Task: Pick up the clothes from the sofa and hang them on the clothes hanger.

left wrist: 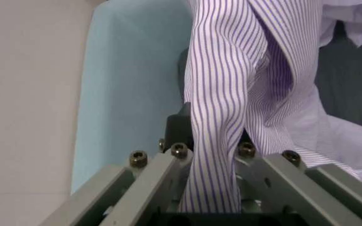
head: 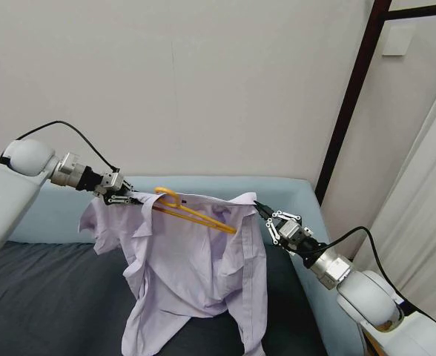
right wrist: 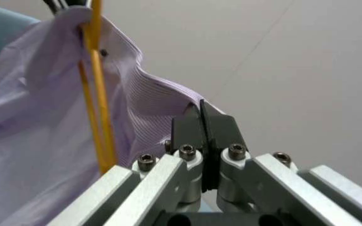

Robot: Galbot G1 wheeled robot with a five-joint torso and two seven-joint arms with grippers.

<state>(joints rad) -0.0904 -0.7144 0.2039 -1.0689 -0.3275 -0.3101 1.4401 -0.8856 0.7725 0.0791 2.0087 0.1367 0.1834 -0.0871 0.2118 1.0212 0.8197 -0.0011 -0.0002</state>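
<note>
Head view: left claw (head: 135, 199), shirt (head: 196, 267), right claw (head: 260, 206)

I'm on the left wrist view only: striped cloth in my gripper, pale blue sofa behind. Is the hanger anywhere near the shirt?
Observer: Yes. A yellow hanger lies along the top edge of the shirt, its hook beside the left gripper.
Operator: And the right gripper?
Observer: The right gripper is shut on the shirt's far shoulder edge, opposite yours.
Operator: Is the shirt clear of the sofa?
Observer: It hangs spread between both grippers over the sofa and its dark seat. Whether the hem touches, I cannot tell.
</note>
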